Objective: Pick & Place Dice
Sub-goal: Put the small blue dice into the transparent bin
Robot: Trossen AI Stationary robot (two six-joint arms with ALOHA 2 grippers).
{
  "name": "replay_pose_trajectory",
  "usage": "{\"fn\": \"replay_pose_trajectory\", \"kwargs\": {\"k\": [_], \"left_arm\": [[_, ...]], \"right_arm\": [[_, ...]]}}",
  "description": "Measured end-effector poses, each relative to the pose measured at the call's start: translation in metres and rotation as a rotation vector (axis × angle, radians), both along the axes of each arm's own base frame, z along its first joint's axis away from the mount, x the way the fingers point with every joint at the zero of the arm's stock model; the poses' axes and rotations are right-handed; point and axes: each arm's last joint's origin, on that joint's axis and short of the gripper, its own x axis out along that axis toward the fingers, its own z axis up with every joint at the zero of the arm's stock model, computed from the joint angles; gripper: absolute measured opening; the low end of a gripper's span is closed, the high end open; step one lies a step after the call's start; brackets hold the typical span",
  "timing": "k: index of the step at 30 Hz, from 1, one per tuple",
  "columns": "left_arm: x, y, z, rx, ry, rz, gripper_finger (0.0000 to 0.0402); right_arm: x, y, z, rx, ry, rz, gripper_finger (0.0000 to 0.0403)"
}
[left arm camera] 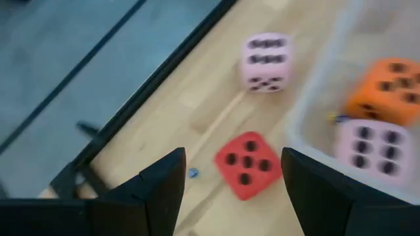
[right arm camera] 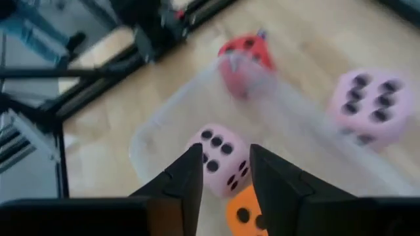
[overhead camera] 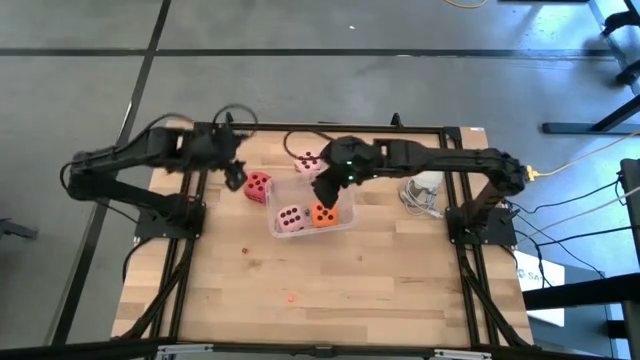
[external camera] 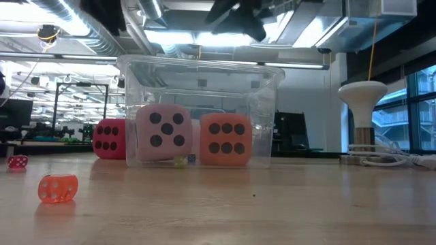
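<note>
Wooden counter (overhead camera: 330, 280) carries everything; black frame rails run along its edges. Near its middle sits a clear plastic tub (overhead camera: 345, 221), open at the top. Two dice lie inside it side by side: a pale pink die (overhead camera: 291, 218) on the left-arm side and an orange die (overhead camera: 324, 214) just beside it, both resting on the tub floor; the low view shows them level with each other behind the clear wall. Red die (overhead camera: 258, 186) sits on bare wood just outside the tub, on the left arm's side. Second pale pink die (overhead camera: 308, 162) lies on the wood beyond the tub's far edge, apart from the red one. Left end effector (overhead camera: 236, 176) hangs just beside the red die, well above the counter, fingers spread wide and empty; its wrist view shows the red die between and beyond the two fingers. Right end effector (overhead camera: 327, 192) is poised over the tub above the orange die, its fingers a narrow gap apart with nothing between them. A white stand (overhead camera: 424, 186) with cable sits near the right arm's base. Small things on the near wood: a tiny orange die (external camera: 57, 188) and a tiny red die (external camera: 18, 162).
</note>
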Motion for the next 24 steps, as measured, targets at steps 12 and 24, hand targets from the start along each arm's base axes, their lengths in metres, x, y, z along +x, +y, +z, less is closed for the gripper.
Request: {"fn": "replay_pose_trajectory", "kwargs": {"k": [12,24], "left_arm": [[-0.003,0.117,-0.084,-0.326,0.143,0.08,0.0239],[-0.02,0.149,-0.167,-0.516,0.226,0.291,0.0239]], "right_arm": [[-0.052,0.028,0.049,-0.137,-0.066,-0.069,0.0111],[-0.074,0.051,0.049,-0.206,0.025,-0.113,0.0111]]}}
